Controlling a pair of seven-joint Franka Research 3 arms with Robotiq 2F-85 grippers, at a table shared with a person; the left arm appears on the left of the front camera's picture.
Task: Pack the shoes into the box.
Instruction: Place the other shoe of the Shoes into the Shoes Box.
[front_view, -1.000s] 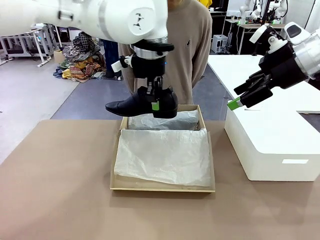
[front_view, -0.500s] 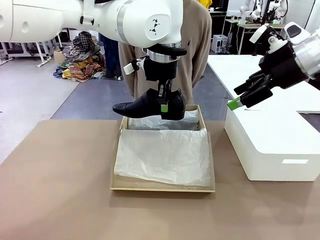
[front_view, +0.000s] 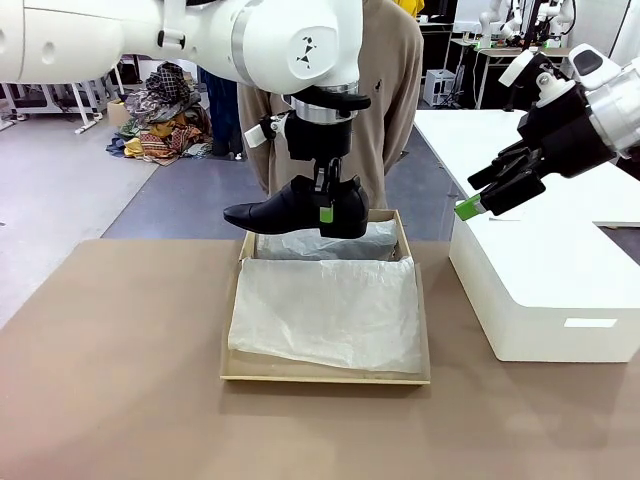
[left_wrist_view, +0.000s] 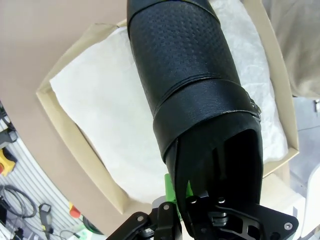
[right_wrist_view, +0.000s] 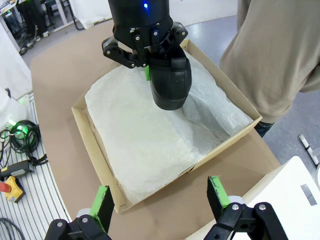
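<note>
One glossy black shoe (front_view: 290, 208) hangs level above the far end of the tan cardboard box (front_view: 228, 345), toe pointing left. My left gripper (front_view: 325, 205) is shut on its heel rim, one finger inside the shoe. The left wrist view looks down along the shoe (left_wrist_view: 195, 85) and its side strap to the tissue-lined box (left_wrist_view: 55, 110), with my left gripper (left_wrist_view: 195, 197) at the bottom. My right gripper (front_view: 482, 203) hangs open and empty off to the right, above the white block. In its wrist view the right gripper (right_wrist_view: 160, 197) faces the shoe's heel (right_wrist_view: 170, 75) and the box (right_wrist_view: 95, 145).
White tissue paper (front_view: 330, 310) covers the box's inside. A large white rectangular block (front_view: 545, 290) stands right of the box. A person (front_view: 385, 100) in a beige sweater stands at the far side just behind the box. Bare brown table (front_view: 110, 380) lies to the left and front.
My left arm carried the shoe a little to the right over the box's far end, then nearly stopped. The right arm has not moved.
</note>
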